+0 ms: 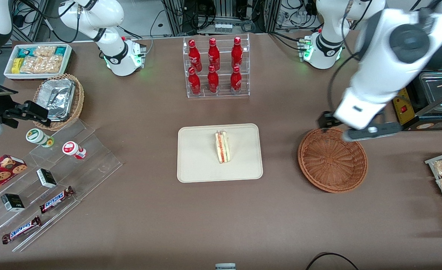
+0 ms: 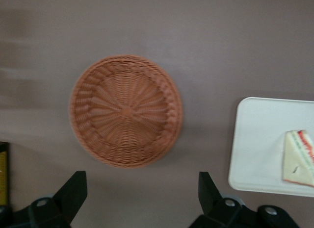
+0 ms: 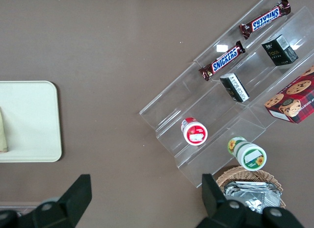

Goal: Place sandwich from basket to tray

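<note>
Item: small triangular wrapped sandwich [image 1: 222, 146] of pale bread with red and light filling, lying on the flat cream rectangular tray [image 1: 198, 165] at the middle of the brown counter [image 1: 221, 221].

Item: round reddish-brown woven wicker basket [image 1: 332, 159], holding nothing, on the counter toward the working arm's end, well apart from the tray.

Item: left arm's black two-finger end effector [image 2: 142, 198], suspended above the basket's edge farther from the front camera; fingers [image 2: 73, 191] spread wide, released, grasping nothing.

Item: clear acrylic rack of six red bottles [image 1: 215, 67], farther from the front camera than the tray.
</note>
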Tool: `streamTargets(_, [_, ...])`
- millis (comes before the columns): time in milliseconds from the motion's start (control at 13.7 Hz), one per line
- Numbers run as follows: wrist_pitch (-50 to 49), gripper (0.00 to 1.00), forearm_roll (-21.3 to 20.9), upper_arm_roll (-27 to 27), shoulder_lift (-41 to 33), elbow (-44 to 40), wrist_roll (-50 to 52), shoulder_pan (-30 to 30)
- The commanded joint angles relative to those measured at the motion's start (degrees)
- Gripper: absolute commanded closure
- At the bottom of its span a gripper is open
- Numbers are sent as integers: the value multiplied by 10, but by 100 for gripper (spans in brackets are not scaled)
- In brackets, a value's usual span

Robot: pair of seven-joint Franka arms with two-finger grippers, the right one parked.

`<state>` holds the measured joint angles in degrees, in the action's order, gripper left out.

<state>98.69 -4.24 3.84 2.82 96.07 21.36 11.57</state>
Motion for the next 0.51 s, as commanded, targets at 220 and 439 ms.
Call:
streamTargets(220, [-29, 0, 25, 6, -60, 32, -133, -98])
streamTargets(439, [-39, 0, 25, -1, -66, 28, -138, -102])
